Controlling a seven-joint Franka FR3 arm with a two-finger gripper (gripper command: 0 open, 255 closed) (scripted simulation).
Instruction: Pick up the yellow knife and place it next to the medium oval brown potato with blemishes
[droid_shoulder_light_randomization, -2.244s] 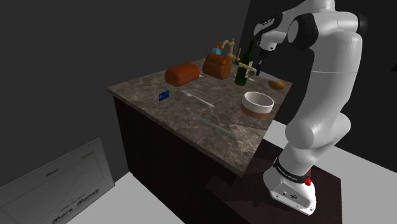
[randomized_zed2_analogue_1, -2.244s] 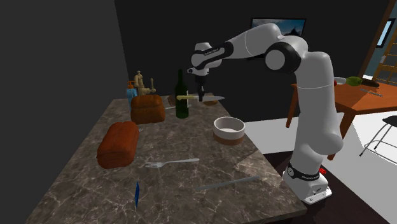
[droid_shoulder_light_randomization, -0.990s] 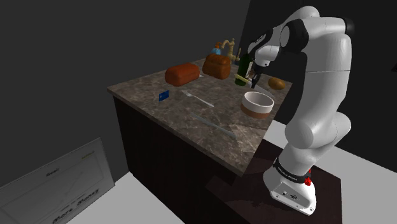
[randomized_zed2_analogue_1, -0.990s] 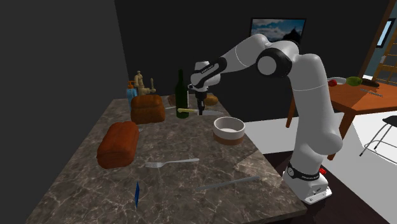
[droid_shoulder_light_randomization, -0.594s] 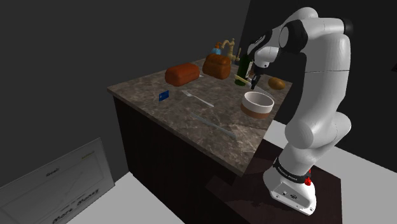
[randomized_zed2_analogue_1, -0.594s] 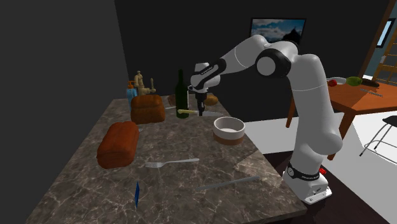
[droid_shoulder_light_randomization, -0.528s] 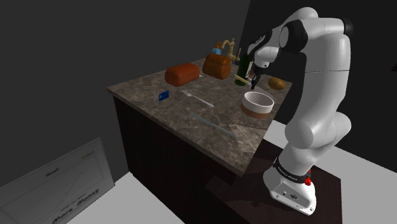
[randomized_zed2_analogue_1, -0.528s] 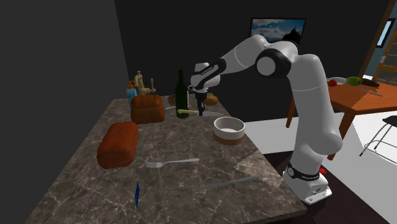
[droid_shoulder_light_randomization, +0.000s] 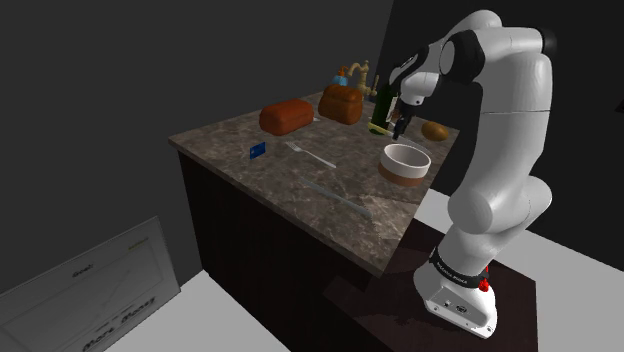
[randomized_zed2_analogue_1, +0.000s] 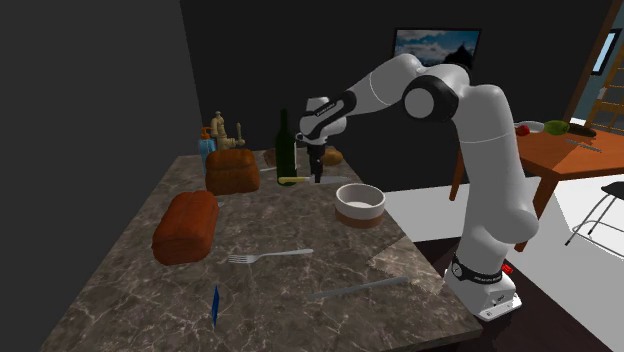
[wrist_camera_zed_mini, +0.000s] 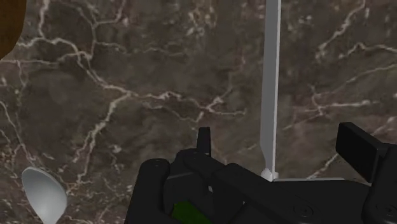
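Two fingers stand apart, gripping nothing; gripper sits low over the counter. Knife lies flat on the counter between the fingers, touching neither. Bottle is just beside the fingers on one side, potato near on the other. Bowl is near the blade tip, its inside plain white. Spoon lies outside the fingers. Loaves and fork are well apart.

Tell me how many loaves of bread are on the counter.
2. A reddish-brown loaf lies mid-counter toward the second exterior view's left. A browner loaf sits farther back, beside the dark bottle. No others appear hidden.
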